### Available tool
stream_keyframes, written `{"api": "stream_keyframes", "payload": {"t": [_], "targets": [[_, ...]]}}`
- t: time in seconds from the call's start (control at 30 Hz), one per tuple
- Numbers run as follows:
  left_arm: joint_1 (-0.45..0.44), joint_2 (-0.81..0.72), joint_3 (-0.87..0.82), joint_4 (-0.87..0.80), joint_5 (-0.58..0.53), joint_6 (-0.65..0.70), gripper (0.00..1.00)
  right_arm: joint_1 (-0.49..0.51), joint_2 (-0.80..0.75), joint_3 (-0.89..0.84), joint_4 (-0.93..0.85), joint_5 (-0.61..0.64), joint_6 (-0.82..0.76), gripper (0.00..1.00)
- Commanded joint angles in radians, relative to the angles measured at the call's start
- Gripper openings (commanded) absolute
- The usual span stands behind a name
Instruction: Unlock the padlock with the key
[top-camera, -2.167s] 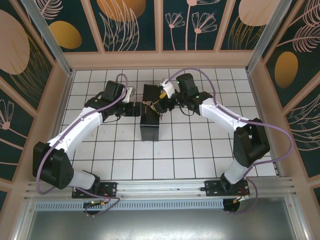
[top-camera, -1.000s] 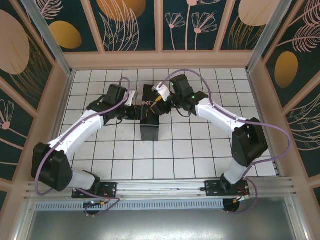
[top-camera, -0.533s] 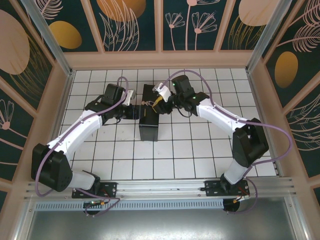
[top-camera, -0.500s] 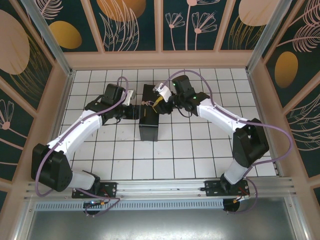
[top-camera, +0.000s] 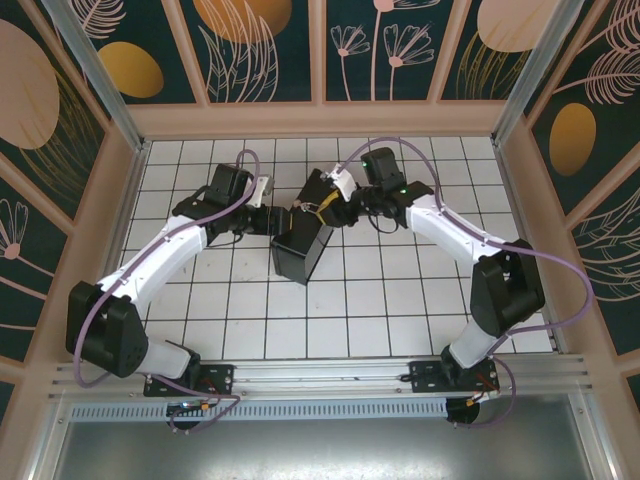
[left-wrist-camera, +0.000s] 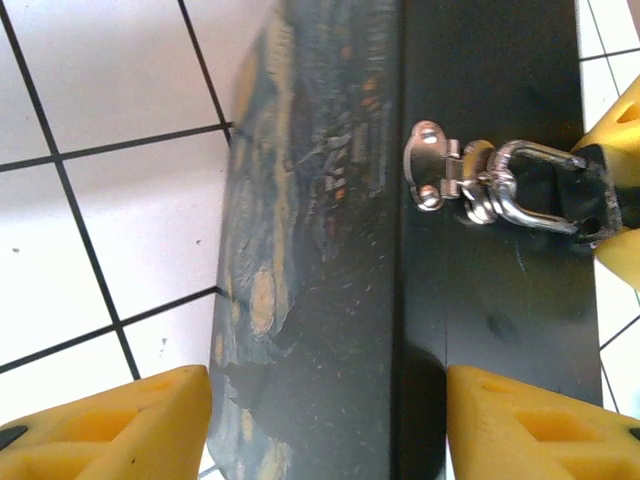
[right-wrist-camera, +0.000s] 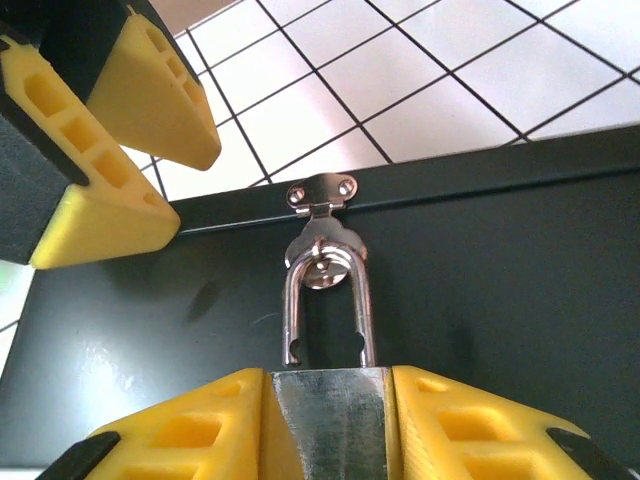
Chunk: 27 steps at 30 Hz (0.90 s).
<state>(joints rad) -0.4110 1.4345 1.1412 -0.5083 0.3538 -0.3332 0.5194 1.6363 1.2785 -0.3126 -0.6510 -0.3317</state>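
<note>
Yellow right fingers (right-wrist-camera: 200, 425) pinch the squarish brushed-metal padlock (right-wrist-camera: 325, 415); left fingers (left-wrist-camera: 110, 425) hold the black box (left-wrist-camera: 320, 250).

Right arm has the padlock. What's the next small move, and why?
Probably twist the padlock sideways to slip its shackle off the hasp. The right end effector grips the body, and the shackle's notches seem to show above it, so it looks unlocked.
</note>
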Motion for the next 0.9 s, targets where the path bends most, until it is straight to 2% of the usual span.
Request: {"api": "stream_keyframes", "payload": {"t": [0.0, 0.2, 0.27, 0.3, 0.37, 0.5, 0.57, 0.7, 0.8, 0.87], "targets": [[0.029, 0.027, 0.010, -0.063, -0.091, 0.027, 0.62, -0.029, 0.017, 0.048, -0.065, -0.108, 0.132, 0.34], [0.029, 0.036, 0.021, -0.056, -0.081, 0.028, 0.62, -0.065, 0.036, -0.030, 0.158, -0.292, 0.551, 0.30], [0.029, 0.038, 0.025, -0.057, -0.077, 0.032, 0.62, -0.067, 0.036, -0.058, 0.220, -0.313, 0.659, 0.35], [0.029, 0.038, 0.026, -0.056, -0.077, 0.033, 0.62, -0.065, 0.040, -0.053, 0.210, -0.314, 0.663, 0.38], [0.029, 0.038, 0.029, -0.056, -0.078, 0.039, 0.62, -0.065, 0.043, -0.033, 0.153, -0.234, 0.640, 0.47], [0.029, 0.040, 0.033, -0.057, -0.078, 0.044, 0.62, -0.073, 0.052, -0.004, 0.106, -0.219, 0.628, 0.60], [0.029, 0.039, 0.038, -0.063, -0.081, 0.048, 0.62, -0.075, 0.048, 0.016, 0.092, -0.200, 0.634, 0.60], [0.029, 0.029, 0.048, -0.072, -0.091, 0.051, 0.62, -0.054, -0.044, 0.040, 0.024, 0.024, 0.507, 0.62], [0.029, 0.027, 0.045, -0.062, -0.084, 0.048, 0.62, 0.018, -0.177, -0.053, 0.070, 0.287, 0.282, 0.59], [0.029, 0.027, 0.044, -0.056, -0.079, 0.047, 0.62, 0.063, -0.235, -0.135, 0.144, 0.377, 0.158, 0.59]]}}
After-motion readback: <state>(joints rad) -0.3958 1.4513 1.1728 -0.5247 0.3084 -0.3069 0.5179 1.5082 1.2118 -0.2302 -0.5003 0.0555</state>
